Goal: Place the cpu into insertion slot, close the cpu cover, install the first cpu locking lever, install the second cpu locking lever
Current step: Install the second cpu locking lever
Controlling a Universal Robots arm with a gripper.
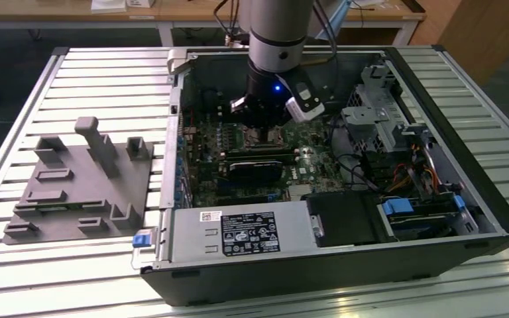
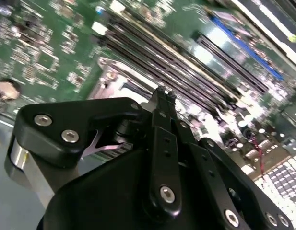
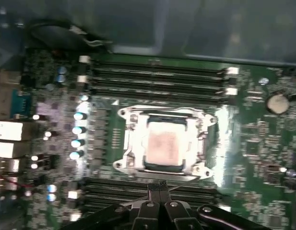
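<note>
First wrist view, one cpu [image 3: 163, 146], one cpu cover [image 3: 164, 143], one tool [image 3: 159, 184]

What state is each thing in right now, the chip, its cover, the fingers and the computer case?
cpu: seated in the insertion slot.
cpu cover: closed down around the chip.
fingers: pressed together, holding nothing, beside the cover's edge.
computer case: lying open, side panel off.

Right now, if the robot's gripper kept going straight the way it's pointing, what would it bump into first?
Probably the cpu cover on the green board. The gripper points down near that frame's edge, with its fingertips together. Depth is hard to judge.
</note>
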